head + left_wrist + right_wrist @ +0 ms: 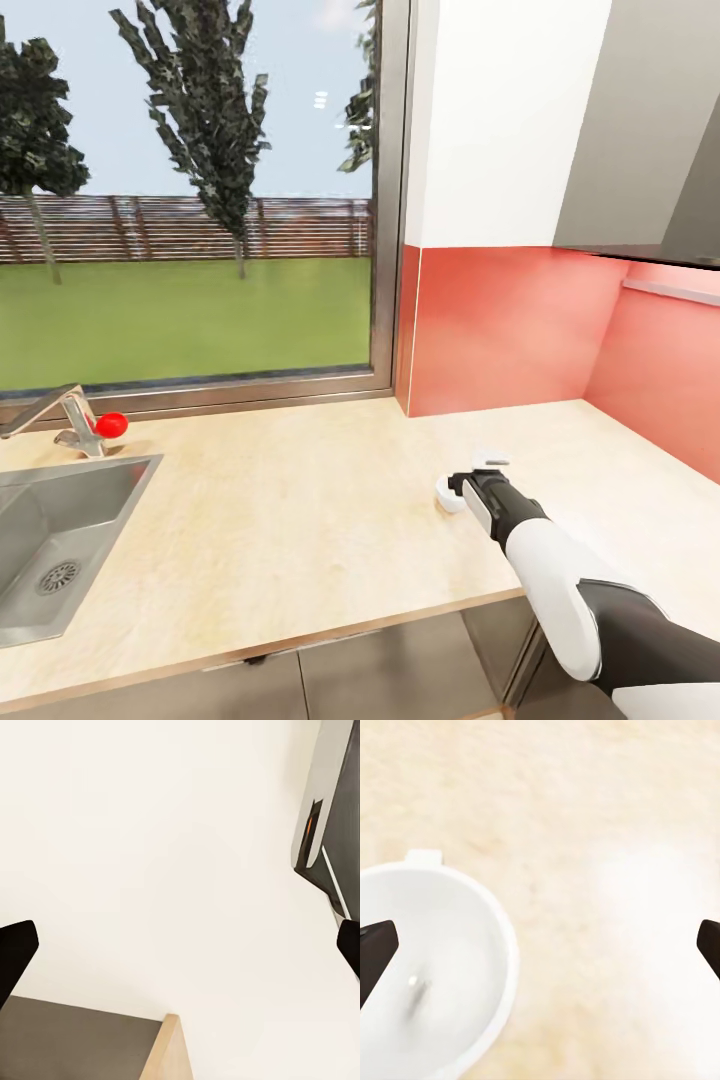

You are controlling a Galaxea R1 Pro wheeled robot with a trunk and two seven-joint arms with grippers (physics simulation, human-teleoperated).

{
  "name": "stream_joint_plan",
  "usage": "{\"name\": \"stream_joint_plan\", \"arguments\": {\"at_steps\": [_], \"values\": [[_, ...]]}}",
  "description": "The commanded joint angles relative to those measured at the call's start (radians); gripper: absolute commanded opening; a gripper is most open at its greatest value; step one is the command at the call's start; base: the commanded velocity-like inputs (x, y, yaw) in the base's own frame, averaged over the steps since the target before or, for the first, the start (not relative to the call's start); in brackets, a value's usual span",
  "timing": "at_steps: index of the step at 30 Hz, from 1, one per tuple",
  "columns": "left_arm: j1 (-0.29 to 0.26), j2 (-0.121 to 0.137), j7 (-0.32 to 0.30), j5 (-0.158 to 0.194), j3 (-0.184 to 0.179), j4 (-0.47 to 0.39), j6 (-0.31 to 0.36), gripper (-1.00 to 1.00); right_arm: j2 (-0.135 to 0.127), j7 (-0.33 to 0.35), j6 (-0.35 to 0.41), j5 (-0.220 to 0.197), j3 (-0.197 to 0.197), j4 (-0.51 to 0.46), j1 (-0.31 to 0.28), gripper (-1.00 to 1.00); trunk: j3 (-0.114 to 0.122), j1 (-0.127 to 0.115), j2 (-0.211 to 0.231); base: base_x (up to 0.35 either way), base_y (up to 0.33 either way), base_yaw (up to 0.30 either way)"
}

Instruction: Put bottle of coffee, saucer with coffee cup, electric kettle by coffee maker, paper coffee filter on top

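Note:
A small white coffee cup (447, 495) stands on the pale wooden countertop (300, 510), right of the middle. Seen from above in the right wrist view, the cup (427, 975) is round and hollow, with a small handle stub on its rim. My right gripper (468, 480) hovers just over it, open, its black fingertips (376, 945) spread wide, one over the cup's rim. A second small white shape (491, 462) lies beside the gripper; I cannot tell what it is. My left gripper (180, 952) is open, facing a cream surface.
A steel sink (60, 530) with a faucet (70, 415) and red knob (110, 424) sits at the left. A window (190, 200) runs behind the counter. A pink backsplash (500, 330), white upper cabinet (500, 120) and grey hood (650, 130) close the right corner.

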Motion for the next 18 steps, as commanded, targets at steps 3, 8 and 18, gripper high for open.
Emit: {"name": "stream_joint_plan", "arguments": {"at_steps": [3, 8, 18], "values": [[0.001, 0.0, 0.002, 0.005, 0.002, -0.003, 0.003, 1.0, 0.001, 0.001, 0.006, 0.01, -0.007, 0.004, -0.001, 1.0, -0.002, 0.001, -0.002, 0.0, 0.0, 0.0], [0.001, 0.001, 0.002, 0.005, 0.002, -0.003, 0.003, 1.0, 0.001, 0.001, 0.006, 0.01, -0.007, 0.028, -0.001, 1.0, -0.002, 0.001, -0.002, 0.0, 0.0, 0.0], [0.001, 0.001, 0.002, 0.005, 0.002, -0.004, 0.002, 1.0, 0.001, 0.001, 0.004, 0.01, -0.007, 0.061, -0.001, 1.0, -0.002, 0.001, -0.002, 0.0, 0.0, 0.0]]}}
